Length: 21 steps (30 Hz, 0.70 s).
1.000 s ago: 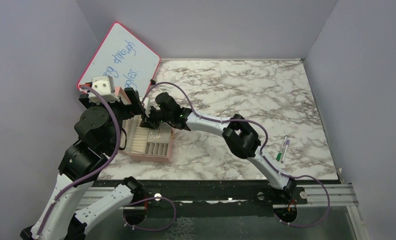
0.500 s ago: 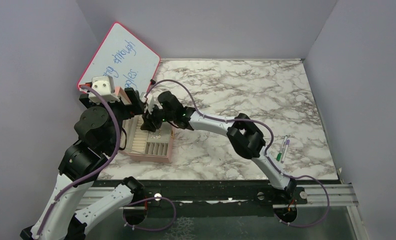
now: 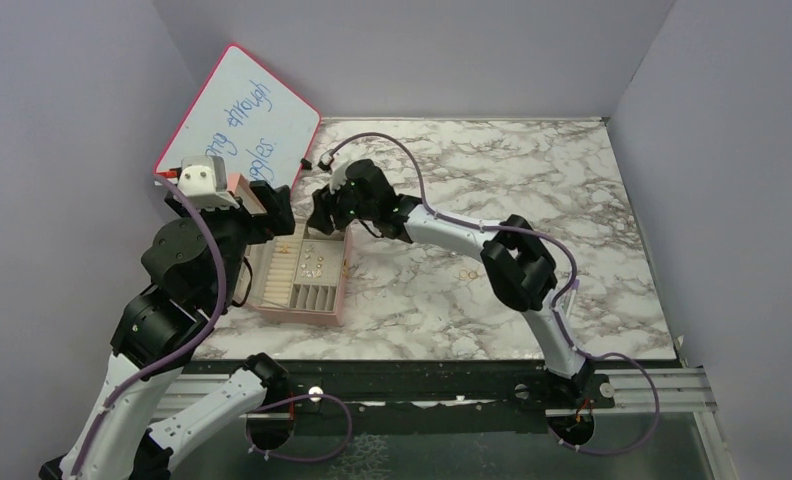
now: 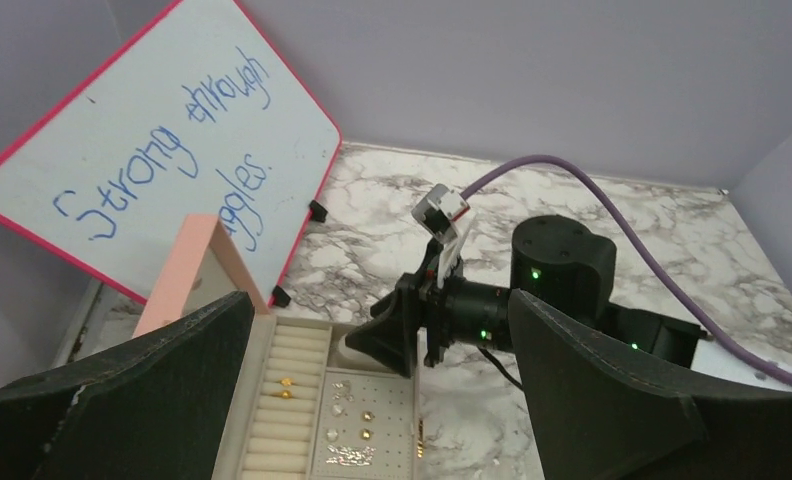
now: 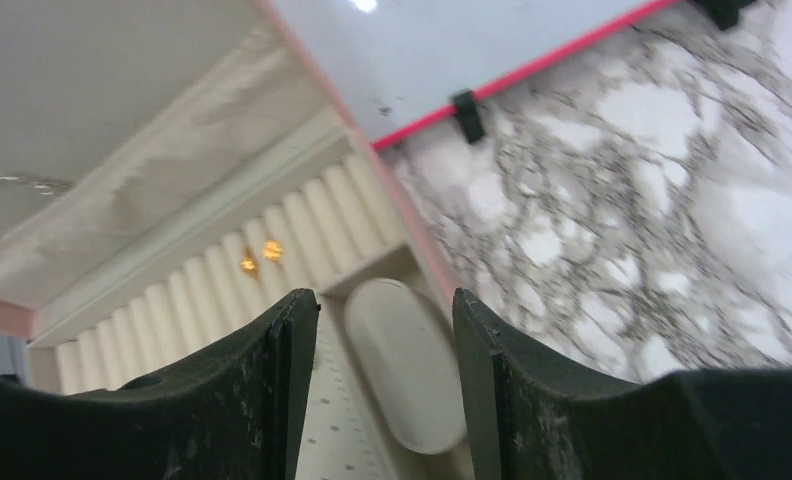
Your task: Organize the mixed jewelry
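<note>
The pink box (image 3: 334,300) lies open at the table's left, its lid (image 4: 187,270) standing up. Of the mixed jewelry, two gold pieces (image 4: 286,387) sit in the ring rolls and small studs (image 4: 366,424) sit on the dotted pad. A few tiny rings (image 3: 466,272) lie loose on the marble. My right gripper (image 3: 322,213) hovers over the box's far end, open, with nothing between its fingers. Below it in the right wrist view is a cream oval compartment (image 5: 402,372). My left gripper (image 4: 380,300) is wide open above the box's near side and holds nothing.
A pink-framed whiteboard (image 3: 240,118) with blue writing leans against the left wall just behind the box. Grey walls close in the marble table (image 3: 532,190) on three sides. The right arm's purple cable (image 3: 412,165) arches over the table's middle.
My right gripper has opened and lifted off the stud pad, moving back toward the box's far end. Its arm swung right, uncovering loose rings on the marble. The left arm shifted slightly.
</note>
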Each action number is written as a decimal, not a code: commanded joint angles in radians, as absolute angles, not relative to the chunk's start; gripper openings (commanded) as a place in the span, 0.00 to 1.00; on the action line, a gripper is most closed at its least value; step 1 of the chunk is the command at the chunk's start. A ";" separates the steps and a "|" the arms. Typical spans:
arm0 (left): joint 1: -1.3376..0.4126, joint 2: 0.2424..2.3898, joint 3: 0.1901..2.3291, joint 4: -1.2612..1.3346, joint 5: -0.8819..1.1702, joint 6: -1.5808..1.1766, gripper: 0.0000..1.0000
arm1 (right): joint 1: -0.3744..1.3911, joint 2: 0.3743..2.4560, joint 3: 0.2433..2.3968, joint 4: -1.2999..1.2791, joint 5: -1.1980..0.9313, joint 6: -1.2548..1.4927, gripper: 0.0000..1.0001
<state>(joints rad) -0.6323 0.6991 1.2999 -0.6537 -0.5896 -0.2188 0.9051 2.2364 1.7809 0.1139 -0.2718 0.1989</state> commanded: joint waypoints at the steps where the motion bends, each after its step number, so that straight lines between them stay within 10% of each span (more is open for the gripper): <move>1: -0.631 0.682 1.256 -0.684 -0.477 -0.308 0.99 | 0.854 2.204 1.769 -0.013 -0.186 0.246 0.57; 21: -0.632 0.679 1.124 -0.691 -0.388 -0.432 0.98 | 0.808 2.194 1.766 -0.208 -0.318 0.156 0.41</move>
